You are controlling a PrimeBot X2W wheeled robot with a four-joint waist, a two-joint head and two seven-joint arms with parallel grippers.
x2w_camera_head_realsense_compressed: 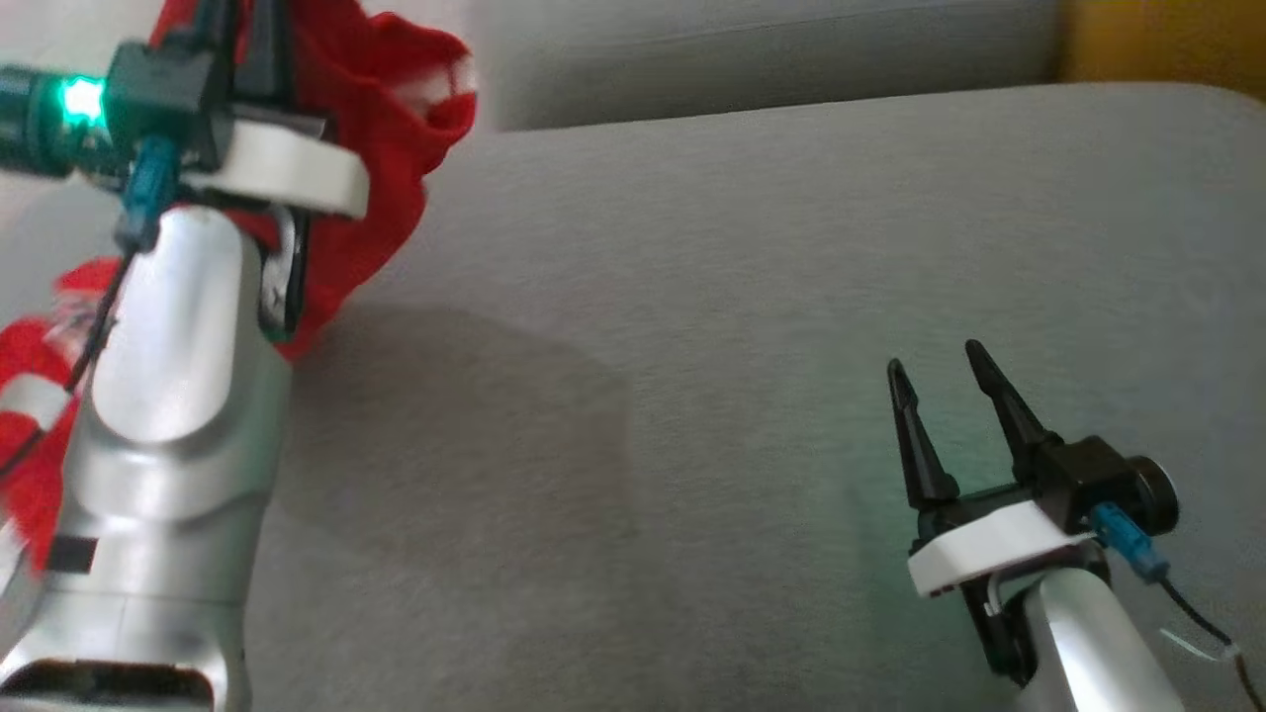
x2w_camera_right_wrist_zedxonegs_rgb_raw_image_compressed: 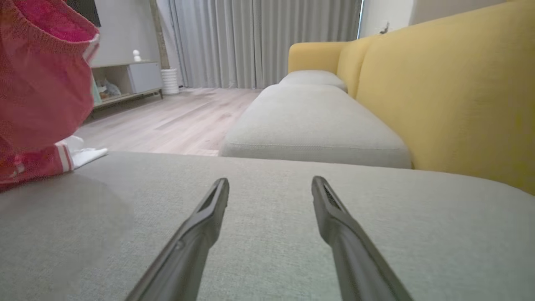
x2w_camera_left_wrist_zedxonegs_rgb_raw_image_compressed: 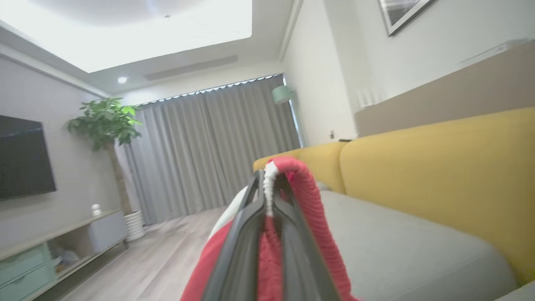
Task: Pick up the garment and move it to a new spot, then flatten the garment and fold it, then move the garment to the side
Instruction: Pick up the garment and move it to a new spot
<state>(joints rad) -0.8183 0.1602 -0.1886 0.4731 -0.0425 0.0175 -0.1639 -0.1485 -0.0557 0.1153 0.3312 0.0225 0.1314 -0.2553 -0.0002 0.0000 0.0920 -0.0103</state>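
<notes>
Garment: red knit [x2w_camera_head_realsense_compressed: 396,148] with white-striped trim, bunched and hanging in loose folds, lifted above the left end of the grey seat cushion [x2w_camera_head_realsense_compressed: 752,297].
Left gripper [x2w_camera_left_wrist_zedxonegs_rgb_raw_image_compressed: 267,184]: fingers pressed together, pinching a fold of the garment over the cushion's left end.
Right gripper [x2w_camera_head_realsense_compressed: 935,361]: fingers spread with nothing between them, low over the cushion's right front.
Backrest [x2w_camera_right_wrist_zedxonegs_rgb_raw_image_compressed: 451,92]: yellow, behind the cushion.
</notes>
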